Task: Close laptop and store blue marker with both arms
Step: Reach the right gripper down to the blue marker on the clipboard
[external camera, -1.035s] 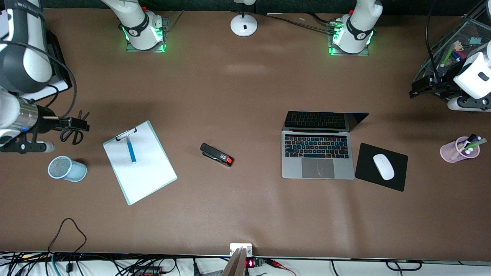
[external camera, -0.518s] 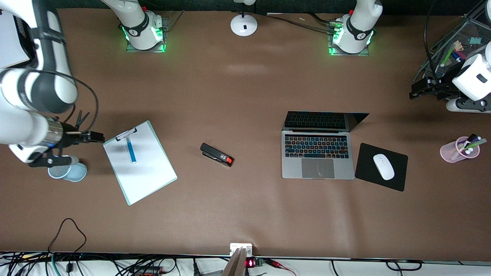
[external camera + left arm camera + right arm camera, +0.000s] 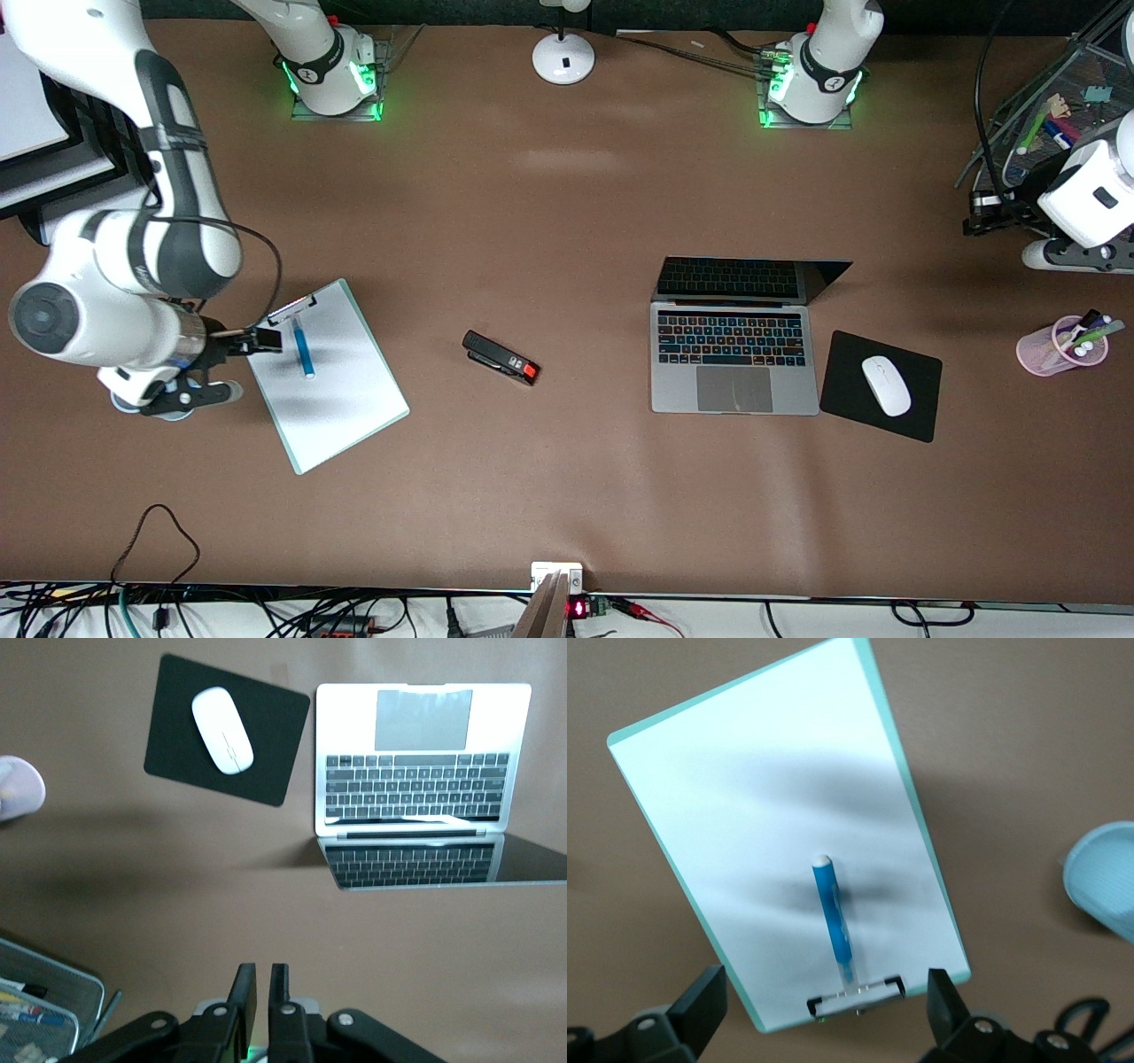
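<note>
Right tool (image 3: 266,338) wide open over clipboard (image 3: 323,377); left tool (image 3: 262,992) closed, empty, above brown table (image 3: 567,496).

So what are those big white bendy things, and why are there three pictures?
They are two robot arms, each ending in a two-finger gripper. One picture looks down at the whole table; the other two come from cameras on the arms' wrists. On the table lie an open laptop, a white mouse on a black pad, a stapler, a pink cup of markers and a clipboard with a blue marker on it. The right gripper is open above the clipboard's edge, beside the marker. The left gripper is shut, over bare table toward the left arm's end. Neither holds anything.
</note>
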